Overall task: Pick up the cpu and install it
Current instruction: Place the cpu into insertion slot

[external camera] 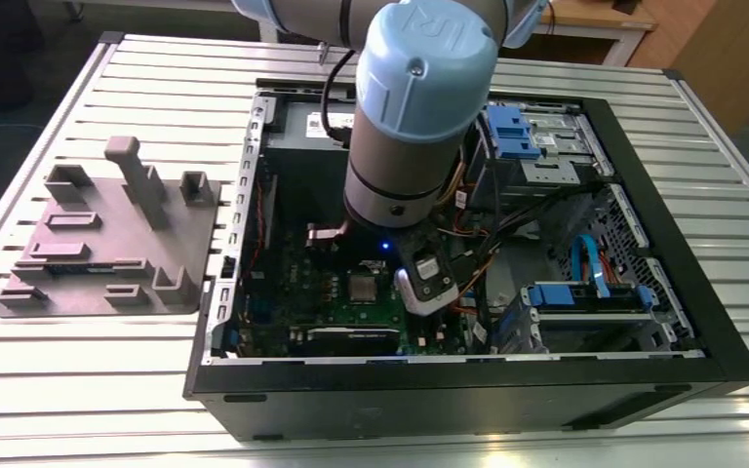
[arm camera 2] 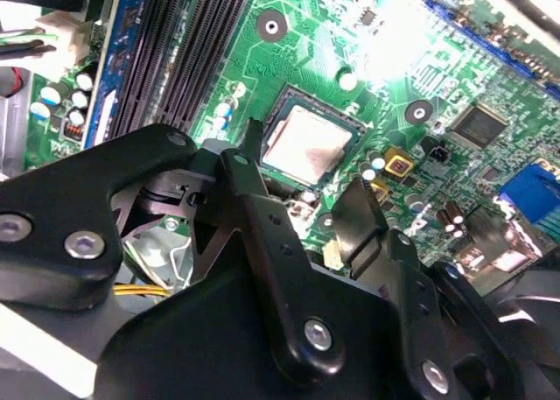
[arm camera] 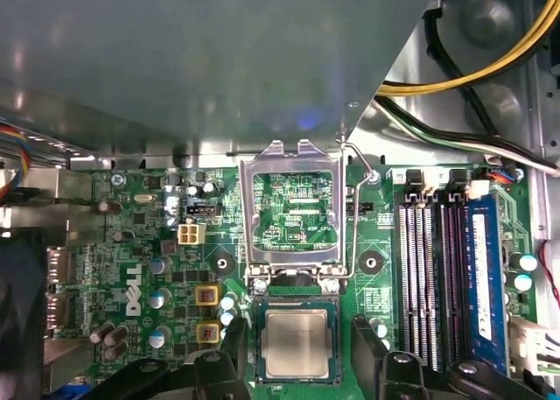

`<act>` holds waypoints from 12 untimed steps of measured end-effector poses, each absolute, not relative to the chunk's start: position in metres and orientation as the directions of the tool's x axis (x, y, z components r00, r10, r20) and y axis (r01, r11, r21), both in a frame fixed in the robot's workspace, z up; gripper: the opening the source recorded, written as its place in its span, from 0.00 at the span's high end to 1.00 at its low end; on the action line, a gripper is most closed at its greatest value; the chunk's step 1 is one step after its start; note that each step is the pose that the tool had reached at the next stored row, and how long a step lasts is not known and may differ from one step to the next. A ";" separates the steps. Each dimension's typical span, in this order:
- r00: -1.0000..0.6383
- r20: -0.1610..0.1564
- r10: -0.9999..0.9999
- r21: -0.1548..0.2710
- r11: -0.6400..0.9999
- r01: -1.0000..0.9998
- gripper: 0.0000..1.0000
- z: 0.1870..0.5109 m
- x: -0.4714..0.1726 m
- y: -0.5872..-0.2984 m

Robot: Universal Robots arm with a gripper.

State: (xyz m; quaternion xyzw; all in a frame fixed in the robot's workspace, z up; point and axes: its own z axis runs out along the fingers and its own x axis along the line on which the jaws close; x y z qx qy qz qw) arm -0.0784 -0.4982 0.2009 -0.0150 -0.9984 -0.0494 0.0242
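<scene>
The cpu (arm camera: pixel 297 343), a small square chip with a silver-grey top, lies flat in the socket of the green motherboard (arm camera: pixel 140 242). In the exterior view the cpu (external camera: pixel 366 288) sits mid-board, beside the arm's (external camera: pixel 408 117) lower end. My gripper (arm camera: pixel 299 323) is open, just above the chip. One black finger (arm camera: pixel 234 343) stands on each side, with a gap to the cpu's edges. The socket's metal frame (arm camera: pixel 293 199) is swung up and open behind the chip. In the second wrist view the cpu (arm camera 2: pixel 306 144) lies beyond the spread fingers (arm camera 2: pixel 254 185).
The motherboard sits inside an open black PC case (external camera: pixel 479 390) on a slatted metal table (external camera: pixel 75 390). Memory slots (arm camera: pixel 429 277) run beside the socket. Cables (external camera: pixel 531 224) and blue drive bays (external camera: pixel 583 292) crowd the exterior view's right. A grey holder tray (external camera: pixel 101 244) with posts stands outside the case at the exterior view's left.
</scene>
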 end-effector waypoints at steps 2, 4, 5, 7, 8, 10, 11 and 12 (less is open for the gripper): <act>-0.998 0.050 0.028 0.098 0.995 0.032 0.41 0.201 -0.078 -0.498; -0.998 0.050 0.028 0.098 0.995 0.032 0.41 0.200 -0.078 -0.498; -0.998 0.050 0.028 0.098 0.995 0.032 0.41 0.199 -0.078 -0.498; -0.998 0.050 0.028 0.098 0.995 0.032 0.41 0.198 -0.078 -0.499; -0.998 0.050 0.028 0.098 0.995 0.032 0.41 0.197 -0.078 -0.499; -0.998 0.050 0.028 0.098 0.995 0.032 0.49 0.196 -0.078 -0.499; -0.998 0.050 0.028 0.098 0.995 0.032 0.49 0.195 -0.078 -0.499; -0.998 0.050 0.028 0.098 0.995 0.032 0.56 0.195 -0.078 -0.499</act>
